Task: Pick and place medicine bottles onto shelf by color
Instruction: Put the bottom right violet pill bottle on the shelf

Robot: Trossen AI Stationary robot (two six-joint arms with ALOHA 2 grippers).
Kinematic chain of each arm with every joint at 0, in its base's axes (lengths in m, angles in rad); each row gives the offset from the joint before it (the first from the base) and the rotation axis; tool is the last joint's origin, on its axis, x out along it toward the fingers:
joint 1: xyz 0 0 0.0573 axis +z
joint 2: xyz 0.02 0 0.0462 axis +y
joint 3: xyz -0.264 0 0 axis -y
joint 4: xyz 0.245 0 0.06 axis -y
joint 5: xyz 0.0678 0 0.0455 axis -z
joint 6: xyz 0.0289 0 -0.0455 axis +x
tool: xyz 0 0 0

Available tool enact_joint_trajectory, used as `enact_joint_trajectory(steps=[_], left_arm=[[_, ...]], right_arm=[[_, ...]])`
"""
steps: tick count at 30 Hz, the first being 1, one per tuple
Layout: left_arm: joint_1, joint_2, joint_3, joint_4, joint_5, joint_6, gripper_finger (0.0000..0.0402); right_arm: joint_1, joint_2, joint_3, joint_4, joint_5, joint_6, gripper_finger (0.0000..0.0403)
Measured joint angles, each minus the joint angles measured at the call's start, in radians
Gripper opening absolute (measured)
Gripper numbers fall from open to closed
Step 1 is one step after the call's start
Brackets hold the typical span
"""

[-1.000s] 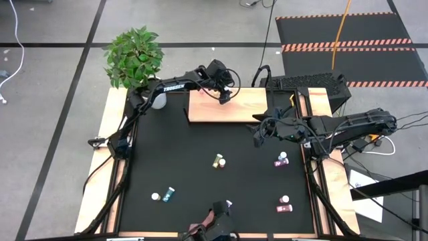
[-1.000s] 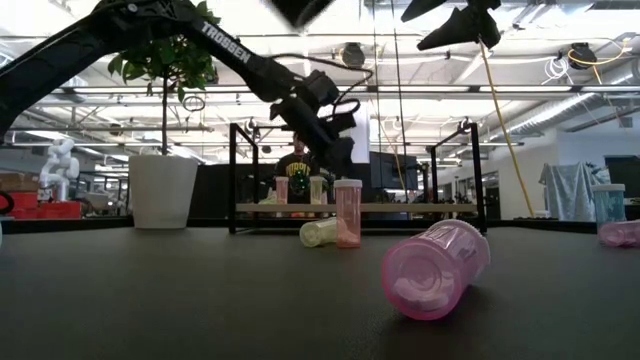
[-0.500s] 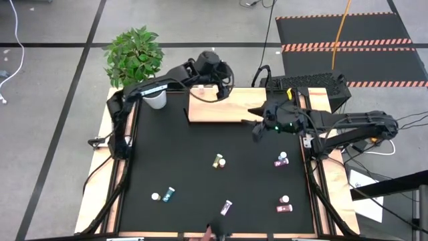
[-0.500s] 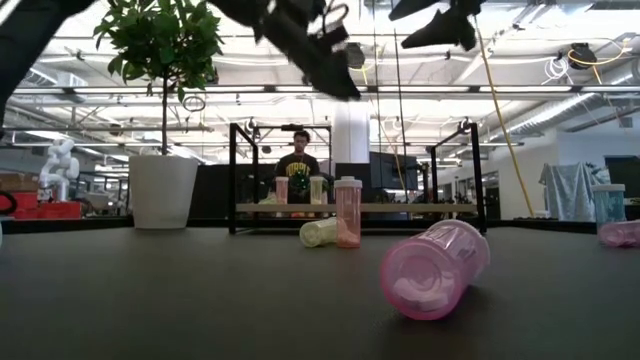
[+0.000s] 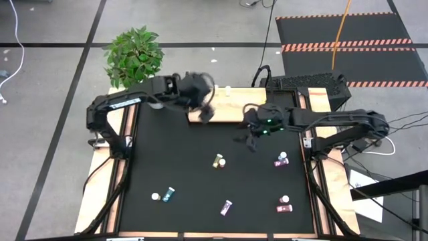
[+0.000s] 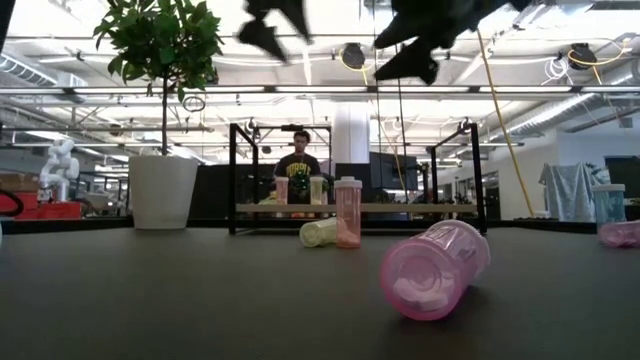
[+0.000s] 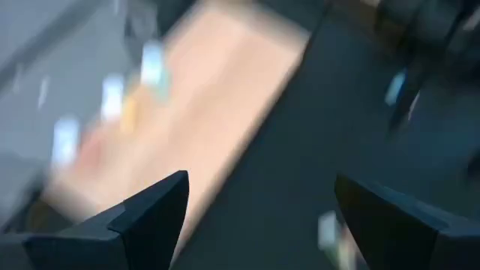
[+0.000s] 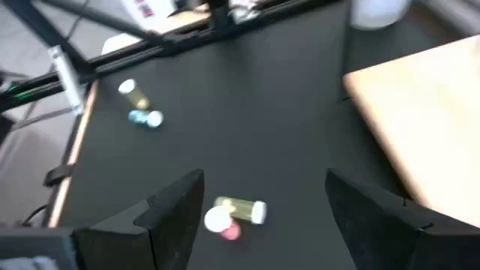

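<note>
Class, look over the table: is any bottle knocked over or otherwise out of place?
Yes. A pink bottle lies on its side on the black mat, as does a yellowish one beside an upright pink bottle. The shelf looks undisturbed.

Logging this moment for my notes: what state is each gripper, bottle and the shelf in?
Left gripper: open, empty, above the shelf's front edge.
Right gripper: open, empty, above the mat.
Shelf: holds a few upright bottles.
Pink bottle: lying on its side.
Yellow bottle: lying on the mat.
Teal bottle: lying on the mat.
</note>
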State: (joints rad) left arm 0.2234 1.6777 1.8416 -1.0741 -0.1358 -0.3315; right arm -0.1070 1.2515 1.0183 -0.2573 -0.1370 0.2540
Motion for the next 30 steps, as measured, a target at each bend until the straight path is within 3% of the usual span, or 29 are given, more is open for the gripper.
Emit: enact_joint_trajectory(steps=[5, 12, 17, 20, 30], left_arm=[[-0.131, -0.023, -0.002, -0.337, -0.027, -0.223, 0.0335], [-0.327, -0.025, -0.002, -0.468, -0.098, -0.409, 0.0335], [-0.384, -0.023, -0.002, -0.488, -0.104, -0.447, 0.0335], [-0.378, -0.026, -0.002, -0.498, -0.112, -0.405, 0.0335], [-0.279, -0.110, -0.001, -0.499, -0.154, -0.147, 0.0335]], right_arm=[[0.005, 0.117, 0.001, 0.126, -0.163, -0.001, 0.0274], [0.041, 0.256, 0.000, 0.262, -0.230, -0.002, 0.0274], [0.078, 0.325, 0.000, 0.267, -0.082, -0.108, 0.0274], [0.092, 0.335, 0.000, 0.293, -0.067, -0.133, 0.0274], [0.171, 0.288, 0.000, 0.146, 0.112, 0.063, 0.0274]])
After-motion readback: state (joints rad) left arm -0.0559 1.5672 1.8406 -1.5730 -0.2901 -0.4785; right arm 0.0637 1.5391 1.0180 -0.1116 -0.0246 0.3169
